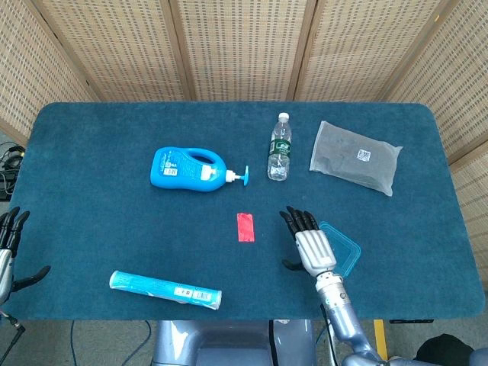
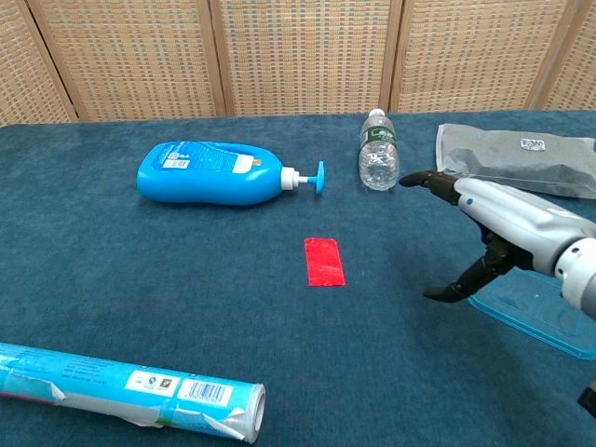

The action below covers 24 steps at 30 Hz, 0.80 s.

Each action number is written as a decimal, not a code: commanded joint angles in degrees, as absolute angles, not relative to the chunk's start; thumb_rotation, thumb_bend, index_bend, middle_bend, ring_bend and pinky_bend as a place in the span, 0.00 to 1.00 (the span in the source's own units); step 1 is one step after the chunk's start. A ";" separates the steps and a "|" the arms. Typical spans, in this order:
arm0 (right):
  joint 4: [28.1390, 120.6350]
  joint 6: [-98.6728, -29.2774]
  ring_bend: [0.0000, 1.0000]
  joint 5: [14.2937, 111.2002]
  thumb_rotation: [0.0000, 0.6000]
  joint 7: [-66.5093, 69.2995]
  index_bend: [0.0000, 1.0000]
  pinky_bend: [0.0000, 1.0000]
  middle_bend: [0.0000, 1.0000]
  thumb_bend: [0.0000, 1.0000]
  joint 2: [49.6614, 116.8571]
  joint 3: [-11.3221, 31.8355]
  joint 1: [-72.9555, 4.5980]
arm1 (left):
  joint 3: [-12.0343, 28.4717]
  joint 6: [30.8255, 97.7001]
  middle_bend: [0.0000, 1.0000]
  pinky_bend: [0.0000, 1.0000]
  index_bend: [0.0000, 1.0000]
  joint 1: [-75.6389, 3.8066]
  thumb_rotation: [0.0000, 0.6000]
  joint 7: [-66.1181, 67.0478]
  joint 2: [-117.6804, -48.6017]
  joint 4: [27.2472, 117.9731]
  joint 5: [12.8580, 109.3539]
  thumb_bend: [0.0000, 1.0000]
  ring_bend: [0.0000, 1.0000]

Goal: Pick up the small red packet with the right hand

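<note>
The small red packet (image 1: 245,226) (image 2: 324,261) lies flat on the blue table near its middle. My right hand (image 1: 310,245) (image 2: 489,223) hovers to the right of the packet, fingers spread and holding nothing, a short gap between them. My left hand (image 1: 8,248) stays at the table's near left edge, fingers apart and empty; the chest view does not show it.
A blue pump bottle (image 1: 189,168) lies on its side behind the packet. A water bottle (image 1: 280,148) and a grey pouch (image 1: 355,156) sit at the back right. A teal lid (image 1: 341,249) lies beside my right hand. A wrapped tube (image 1: 165,289) lies front left.
</note>
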<state>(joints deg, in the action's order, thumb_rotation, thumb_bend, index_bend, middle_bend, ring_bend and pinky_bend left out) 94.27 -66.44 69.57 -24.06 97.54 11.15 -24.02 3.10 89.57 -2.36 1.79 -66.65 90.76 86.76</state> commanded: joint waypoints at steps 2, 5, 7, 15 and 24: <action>91.84 -66.52 0.00 66.92 1.00 -27.16 0.00 0.00 0.00 0.31 101.27 12.45 -26.00 | 3.11 89.33 0.00 0.00 0.00 -2.45 1.00 1.59 -66.65 90.71 86.62 0.14 0.00; 90.29 -66.67 0.00 65.57 1.00 -30.29 0.00 0.00 0.00 0.31 104.22 13.51 -27.96 | 3.23 88.49 0.00 0.00 0.00 -2.70 1.00 1.29 -66.72 90.39 85.91 0.14 0.00; 89.48 -67.23 0.00 64.72 1.00 -31.93 0.00 0.00 0.00 0.31 105.98 13.91 -28.73 | 3.35 87.89 0.00 0.00 0.00 -2.92 1.00 1.13 -66.77 90.16 85.44 0.14 0.00; 85.47 -66.40 0.00 60.90 1.00 -34.32 0.00 0.00 0.00 0.33 111.76 15.43 -31.90 | 3.92 86.62 0.00 0.00 0.00 -3.30 1.00 -0.28 -66.57 89.65 83.72 0.14 0.00; 80.80 -65.86 0.00 58.85 1.00 -34.93 0.00 0.00 0.00 0.34 116.14 17.45 -35.11 | 4.14 86.30 0.00 0.00 0.00 -3.54 1.00 -1.05 -66.37 89.27 83.42 0.14 0.00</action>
